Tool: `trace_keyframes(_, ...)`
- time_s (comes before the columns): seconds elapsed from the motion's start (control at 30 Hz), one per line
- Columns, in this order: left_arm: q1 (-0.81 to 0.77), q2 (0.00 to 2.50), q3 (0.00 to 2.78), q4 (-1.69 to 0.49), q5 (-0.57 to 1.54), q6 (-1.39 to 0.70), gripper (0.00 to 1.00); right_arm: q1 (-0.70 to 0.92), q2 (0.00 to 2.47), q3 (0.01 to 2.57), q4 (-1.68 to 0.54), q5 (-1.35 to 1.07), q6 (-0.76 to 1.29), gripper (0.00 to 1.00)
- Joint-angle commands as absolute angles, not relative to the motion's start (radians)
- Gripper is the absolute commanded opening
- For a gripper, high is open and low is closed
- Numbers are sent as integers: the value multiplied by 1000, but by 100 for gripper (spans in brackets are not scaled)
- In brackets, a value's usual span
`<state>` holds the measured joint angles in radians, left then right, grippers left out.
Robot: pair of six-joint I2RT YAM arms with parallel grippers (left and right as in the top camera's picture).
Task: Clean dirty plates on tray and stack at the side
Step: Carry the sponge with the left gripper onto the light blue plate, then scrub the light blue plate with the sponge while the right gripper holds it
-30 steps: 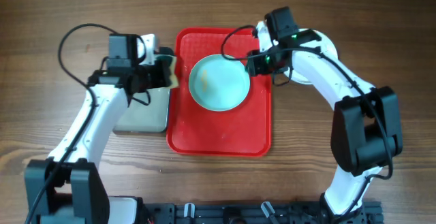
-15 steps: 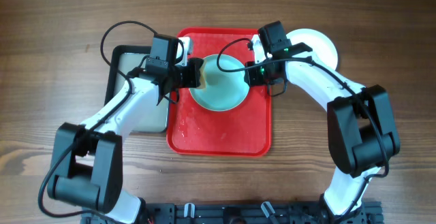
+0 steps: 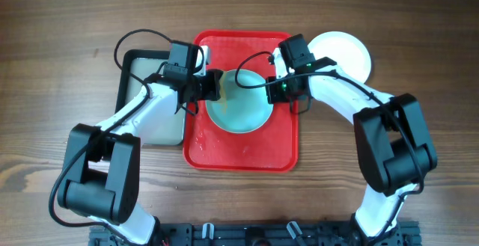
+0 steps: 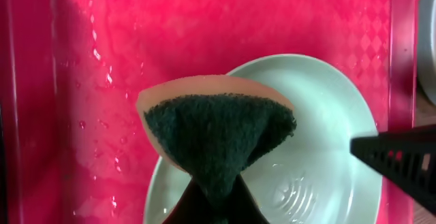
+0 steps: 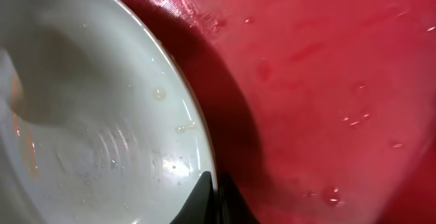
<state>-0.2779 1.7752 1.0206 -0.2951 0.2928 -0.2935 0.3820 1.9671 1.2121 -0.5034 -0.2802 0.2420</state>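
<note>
Scrubbing on the red tray: our right gripper pinches the rim of the mint plate, we judge, to steady it; our left gripper, clamped on the sponge, holds it over the plate's left side for wiping.

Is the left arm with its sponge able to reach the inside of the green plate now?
Probably yes. The sponge in the left claw hangs over the plate on its left side; the right claw grips only its right rim, so the middle looks free.
</note>
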Motion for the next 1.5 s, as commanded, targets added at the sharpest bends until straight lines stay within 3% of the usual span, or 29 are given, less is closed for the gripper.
trace_keyframes(0.0,-284,1782,1043,-328,287,-373,4,386,1958,1205,-501,-285,318,4)
trace_keyframes(0.17,-319,1782,1043,-368,286,-377,4,407,1958,1204,-500,-279,371,7)
trace_keyframes(0.4,-367,1782,1040,-435,83,-617,4,416,1958,1204,-501,-262,371,8)
trace_keyframes(0.57,-409,1784,1019,-439,23,-641,4,416,1958,1204,-501,-263,370,8)
trace_keyframes(0.97,-425,1956,1011,-406,128,-690,4,419,1958,1204,-498,-263,368,8)
trace_keyframes(1.27,-556,1963,1012,-281,141,-690,4,419,1958,1204,-498,-263,366,8)
trace_keyframes(1.47,-557,1945,1012,-276,138,-689,4,419,1958,1204,-500,-263,366,12)
